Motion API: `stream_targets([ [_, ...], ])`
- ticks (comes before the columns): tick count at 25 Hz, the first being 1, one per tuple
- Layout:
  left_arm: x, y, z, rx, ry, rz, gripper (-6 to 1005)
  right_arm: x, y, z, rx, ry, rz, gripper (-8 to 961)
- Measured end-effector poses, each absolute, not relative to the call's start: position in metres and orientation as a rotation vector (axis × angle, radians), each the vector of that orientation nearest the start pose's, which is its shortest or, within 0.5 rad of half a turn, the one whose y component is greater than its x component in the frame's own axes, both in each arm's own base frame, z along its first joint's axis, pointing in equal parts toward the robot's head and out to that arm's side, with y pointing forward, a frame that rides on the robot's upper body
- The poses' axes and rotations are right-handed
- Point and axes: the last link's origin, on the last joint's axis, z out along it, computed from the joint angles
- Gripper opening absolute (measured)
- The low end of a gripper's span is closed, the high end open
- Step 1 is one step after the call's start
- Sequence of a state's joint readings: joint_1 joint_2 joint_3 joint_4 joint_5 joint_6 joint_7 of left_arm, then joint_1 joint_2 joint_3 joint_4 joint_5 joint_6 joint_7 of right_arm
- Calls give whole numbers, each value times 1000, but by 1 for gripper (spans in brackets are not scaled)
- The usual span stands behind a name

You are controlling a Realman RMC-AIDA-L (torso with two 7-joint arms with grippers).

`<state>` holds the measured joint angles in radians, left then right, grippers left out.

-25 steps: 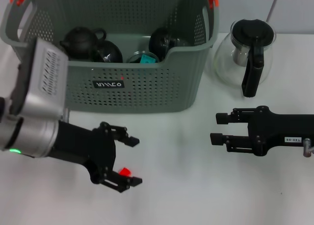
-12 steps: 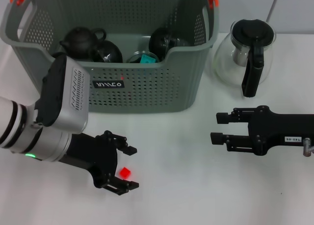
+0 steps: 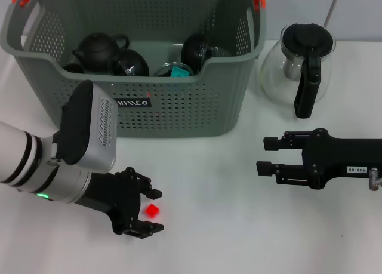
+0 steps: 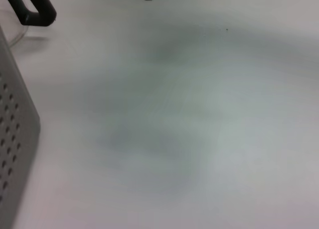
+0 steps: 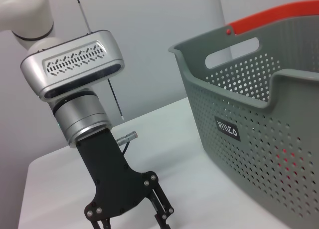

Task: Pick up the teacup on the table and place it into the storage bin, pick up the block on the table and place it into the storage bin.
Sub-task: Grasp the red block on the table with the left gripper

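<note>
Left pincer (image 3: 147,211): low over the bench in front of the storage bin, jaws spread wide with one finger on each side of the block; from the head view I cannot tell whether either finger touches it. Nothing is held.
Block (image 3: 152,211): small and red, lying on the bench between the left pincer's fingers, just in front of the bin's near wall.
Left wrist view: mostly bare, blurred bench; the block does not show here, and only a strip of the bin's perforated wall comes in at one edge.
Storage bin (image 3: 179,110): grey perforated basket at the back left of the bench, its top cut off by the frame, orange handle tips showing. A black label sits on its near wall, partly covered by the left arm's silver housing.
Bin contents: a dark teapot (image 3: 99,50), other dark round pieces and something teal; whether a teacup is among them is hard to make out.
Bench (image 3: 215,184): plain white surface.
Room: pale wall behind, seen in the right wrist view.
Glass pot (image 3: 298,62): clear, black lid and handle, standing on the bench right of the bin.
Right pincer (image 3: 261,156): parked above the bench at the right, well apart from the block, jaws apart and empty.
</note>
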<state>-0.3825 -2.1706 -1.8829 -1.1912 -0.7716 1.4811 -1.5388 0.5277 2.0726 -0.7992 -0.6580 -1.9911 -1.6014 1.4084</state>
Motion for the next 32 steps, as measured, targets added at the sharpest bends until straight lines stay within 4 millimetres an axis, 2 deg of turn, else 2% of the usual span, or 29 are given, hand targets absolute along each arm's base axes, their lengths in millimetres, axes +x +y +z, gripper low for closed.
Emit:
stream_targets([
  [4, -240, 305, -41, -3006, -106, 213, 618, 254, 320, -12, -2863, 612, 672, 640],
  [9, -240, 307, -44, -2999, -106, 215, 627, 254, 319, -12, -2864, 614, 674, 640],
  [14, -242, 307, -44, -3002, -114, 222, 551, 254, 319, -12, -2864, 616, 675, 641],
  [32, -246, 309, -48, -3001, -141, 257, 464, 255, 318, -12, -2863, 620, 672, 640],
])
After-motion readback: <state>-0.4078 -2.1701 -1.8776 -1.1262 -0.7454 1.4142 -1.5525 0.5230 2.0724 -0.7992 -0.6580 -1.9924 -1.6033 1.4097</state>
